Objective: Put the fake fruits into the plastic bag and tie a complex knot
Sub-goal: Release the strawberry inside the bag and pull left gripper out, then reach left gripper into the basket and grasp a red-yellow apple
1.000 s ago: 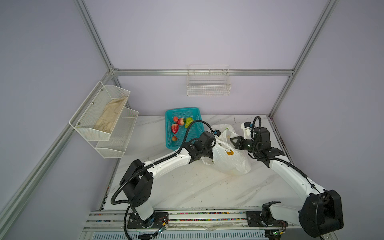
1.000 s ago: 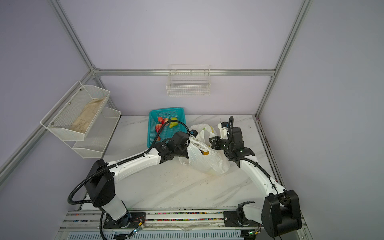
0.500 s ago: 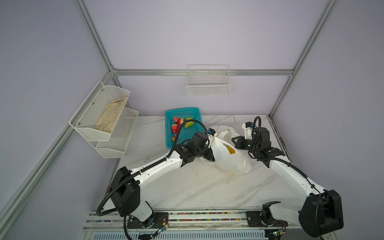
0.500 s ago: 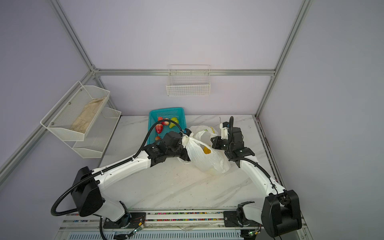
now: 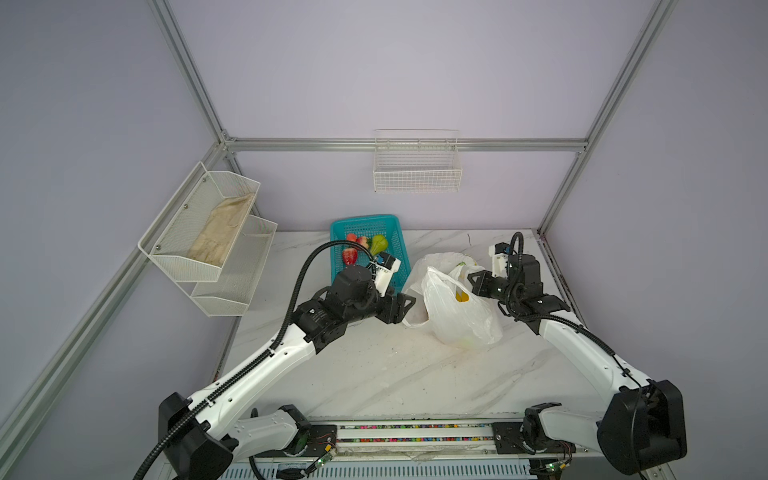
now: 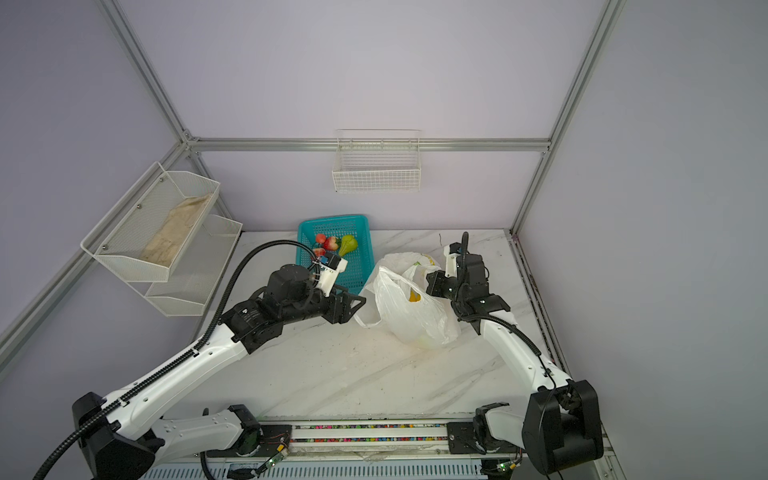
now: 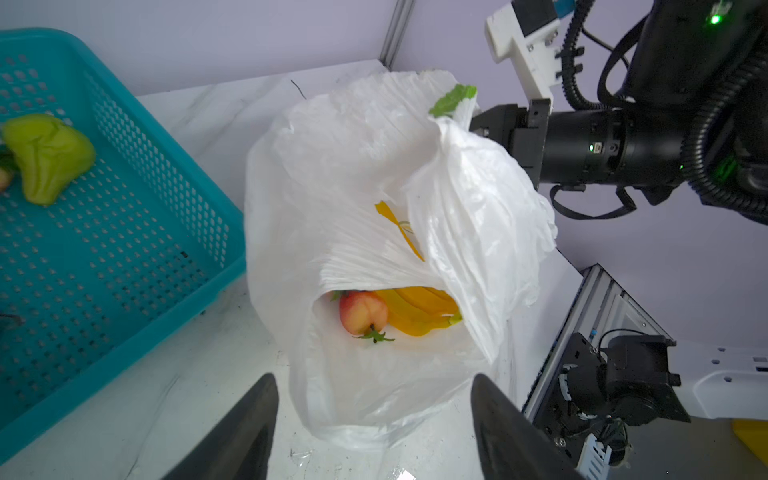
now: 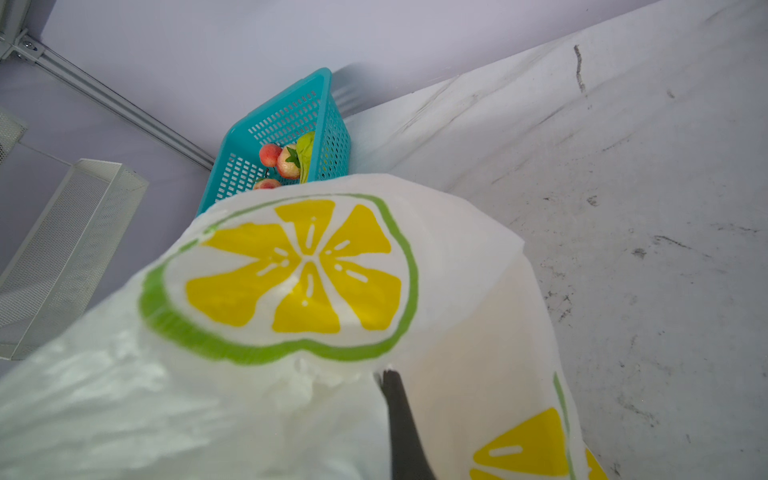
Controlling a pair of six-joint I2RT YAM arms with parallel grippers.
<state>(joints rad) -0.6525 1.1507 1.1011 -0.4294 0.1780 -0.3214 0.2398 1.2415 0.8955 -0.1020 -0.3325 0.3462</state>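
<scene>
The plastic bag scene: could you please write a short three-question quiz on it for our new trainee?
1. True or false: the right gripper is shut on the edge of the plastic bag.
2. Which fruit lies in the bag beside the red fruit? A orange, B banana bunch, C grapes.
3. Fill in: the green pear lies in the ____ basket.
Key: 1 true; 2 B; 3 teal.

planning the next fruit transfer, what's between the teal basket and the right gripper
The plastic bag, which the right gripper pinches; both top views show it.
</scene>
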